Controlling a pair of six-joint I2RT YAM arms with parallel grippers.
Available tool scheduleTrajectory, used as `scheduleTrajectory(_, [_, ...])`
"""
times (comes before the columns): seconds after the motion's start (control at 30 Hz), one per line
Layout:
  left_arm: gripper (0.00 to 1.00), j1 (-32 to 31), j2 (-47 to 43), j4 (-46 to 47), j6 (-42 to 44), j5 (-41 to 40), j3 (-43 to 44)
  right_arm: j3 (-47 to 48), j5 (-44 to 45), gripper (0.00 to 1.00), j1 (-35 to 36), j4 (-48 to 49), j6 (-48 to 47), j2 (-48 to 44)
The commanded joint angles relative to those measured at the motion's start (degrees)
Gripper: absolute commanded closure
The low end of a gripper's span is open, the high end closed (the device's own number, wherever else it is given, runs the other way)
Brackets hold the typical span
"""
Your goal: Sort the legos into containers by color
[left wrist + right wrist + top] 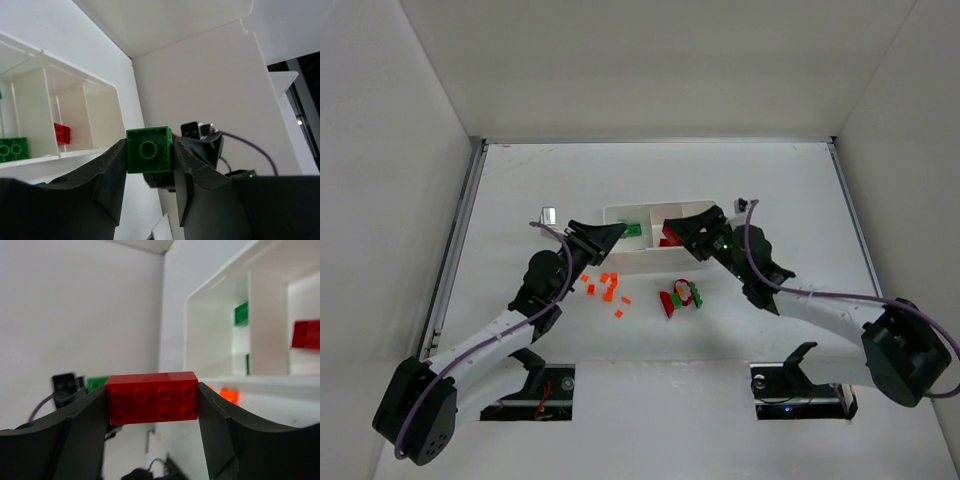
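My left gripper (149, 150) is shut on a green brick (148, 149), held just in front of the white tray (65, 155). My right gripper (152, 391) is shut on a red two-by-four brick (152, 397), held above the tray (220, 382). In the top view the left gripper (613, 233) is at the tray's (695, 206) left front and the right gripper (675, 234) is over its middle. A green brick (12, 149) lies in the left compartment and a red brick (62, 134) in the middle one. Orange bits (607, 286) and a red-and-green pile (680, 297) lie on the table.
A small grey object (547, 214) lies left of the tray. White walls enclose the table on three sides. The two gripper tips are close together at the tray's front wall.
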Motion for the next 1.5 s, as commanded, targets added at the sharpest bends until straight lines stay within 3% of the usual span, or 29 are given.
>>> scheduleTrajectory(0.0, [0.84, 0.3, -2.3, -1.5, 3.6, -1.0, 0.2, 10.8, 6.3, 0.52, -0.1, -13.9, -14.6, 3.5])
scheduleTrajectory(0.23, [0.83, 0.4, -2.6, -3.4, 5.3, -1.8, -0.1, 26.0, 20.2, 0.51, 2.4, -30.6, -29.3, 15.2])
scheduleTrajectory(0.43, [0.83, 0.6, -0.4, -3.5, 6.2, -2.4, 0.6, 28.3, 21.8, 0.47, 2.5, -30.9, -29.1, 19.8])
scheduleTrajectory(0.67, [0.83, -0.1, 2.6, -2.9, 8.6, -5.1, 1.6, 28.2, 22.3, 0.24, 2.5, -29.4, -28.2, 19.8])
scheduleTrajectory(0.87, [0.82, -1.3, 7.1, -2.7, 12.8, -7.9, 4.6, 26.5, 22.2, 0.19, 2.5, -28.2, -28.4, 16.3])
scheduleTrajectory(0.93, [0.82, -1.5, 9.2, -3.0, 14.1, -8.6, 6.0, 25.4, 22.2, 0.19, 2.5, -27.7, -28.5, 14.8])
scheduleTrajectory(1.0, [0.82, -1.7, 11.7, -3.4, 15.3, -9.1, 7.5, 23.9, 22.1, 0.26, 3.2, -26.8, -28.7, 12.4])
scheduleTrajectory(1.13, [0.81, -2.0, 16.8, -5.9, 17.0, -9.7, 11.2, 17.8, 23.1, 0.55, 5.8, -24.9, -30.5, 5.5])
scheduleTrajectory(1.2, [0.80, -2.1, 19.1, -8.2, 17.8, -10.8, 13.1, 13.7, 24.6, 0.63, 7.8, -24.4, -31.2, 1.5])
scheduleTrajectory(1.33, [0.78, -2.1, 22.1, -12.7, 18.9, -14.2, 16.0, 6.2, 27.1, 0.63, 12.3, -26.9, -32.1, -5.8])
scheduleTrajectory(1.47, [0.71, -2.2, 23.5, -15.4, 21.4, -17.4, 18.2, 1.4, 30.3, 0.52, 17.1, -35.0, -30.6, -11.0])
